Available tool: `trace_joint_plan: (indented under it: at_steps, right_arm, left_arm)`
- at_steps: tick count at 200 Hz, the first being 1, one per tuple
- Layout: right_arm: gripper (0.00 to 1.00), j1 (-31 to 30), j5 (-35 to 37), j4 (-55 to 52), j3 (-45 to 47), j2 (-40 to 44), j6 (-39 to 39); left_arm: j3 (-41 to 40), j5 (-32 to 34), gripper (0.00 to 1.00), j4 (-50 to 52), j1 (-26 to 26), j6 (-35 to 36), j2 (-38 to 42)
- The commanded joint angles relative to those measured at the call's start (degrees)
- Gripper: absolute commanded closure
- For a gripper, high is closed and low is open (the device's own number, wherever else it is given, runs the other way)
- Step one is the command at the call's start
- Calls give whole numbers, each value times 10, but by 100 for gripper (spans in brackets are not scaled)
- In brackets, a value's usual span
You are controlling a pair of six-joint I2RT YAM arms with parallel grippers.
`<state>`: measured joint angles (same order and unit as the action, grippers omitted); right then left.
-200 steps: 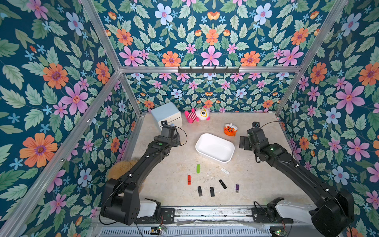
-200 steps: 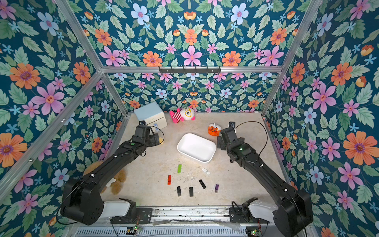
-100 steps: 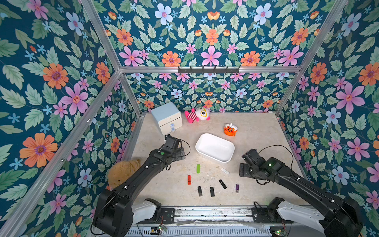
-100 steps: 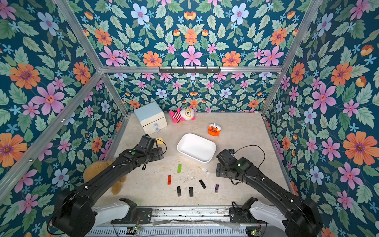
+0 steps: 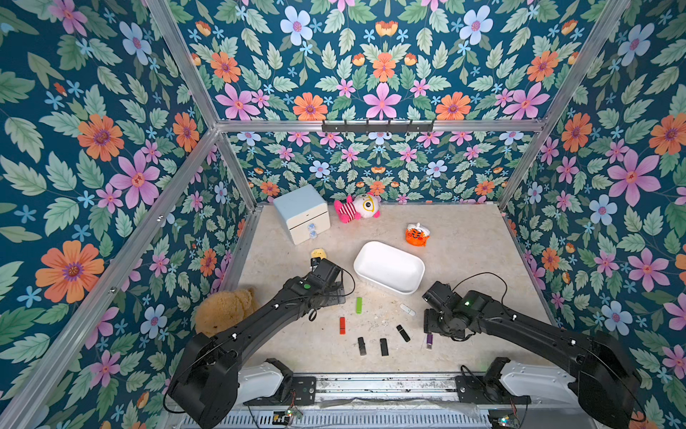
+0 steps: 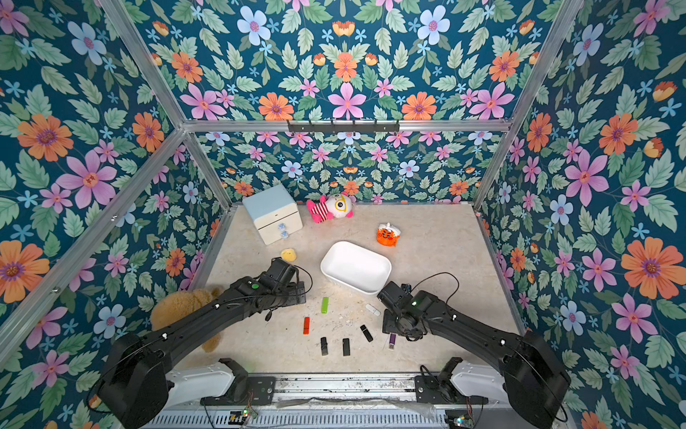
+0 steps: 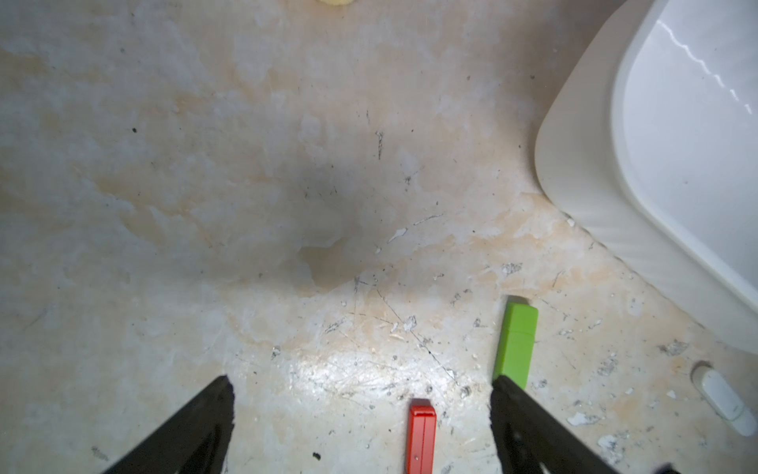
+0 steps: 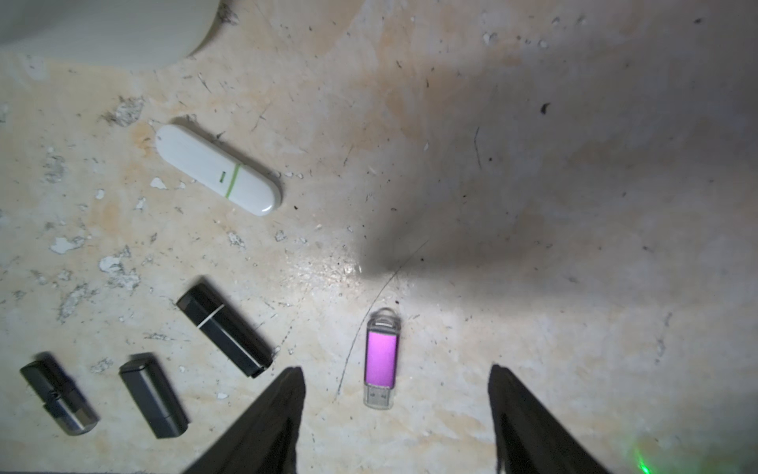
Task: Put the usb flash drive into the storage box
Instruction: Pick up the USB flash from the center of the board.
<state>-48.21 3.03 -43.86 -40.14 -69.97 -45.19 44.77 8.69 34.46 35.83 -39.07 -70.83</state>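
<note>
The right gripper [image 8: 396, 369] has come down astride the purple flash drive [image 8: 381, 357], jaws narrowing but still apart and empty; a grasp looks next.

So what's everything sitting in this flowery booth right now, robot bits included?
storage box: one, white, mid-table, empty
flash drives: seven, front of table: green drive, red drive, white drive, purple drive, three black drives
drawer cabinet: one, cream, pale blue top, back left
plush toy: one, pink-striped and white, back wall
tiger toy: one, orange, behind the box
teddy: one, brown, left edge
table: one, beige
left gripper: black, open, near red and green drives
right gripper: black, open, straddling purple drive
</note>
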Motion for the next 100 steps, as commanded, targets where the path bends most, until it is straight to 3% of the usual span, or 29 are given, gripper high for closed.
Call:
trace_joint_plan:
  at_steps: [1, 100]
  right_arm:
    - [28, -19, 12, 6, -5, -19, -19]
    - [39, -47, 3, 48, 31, -52, -38]
  left_arm:
    - [-4, -1, 1, 13, 8, -16, 0]
    - [-26, 5, 1, 22, 37, -44, 8]
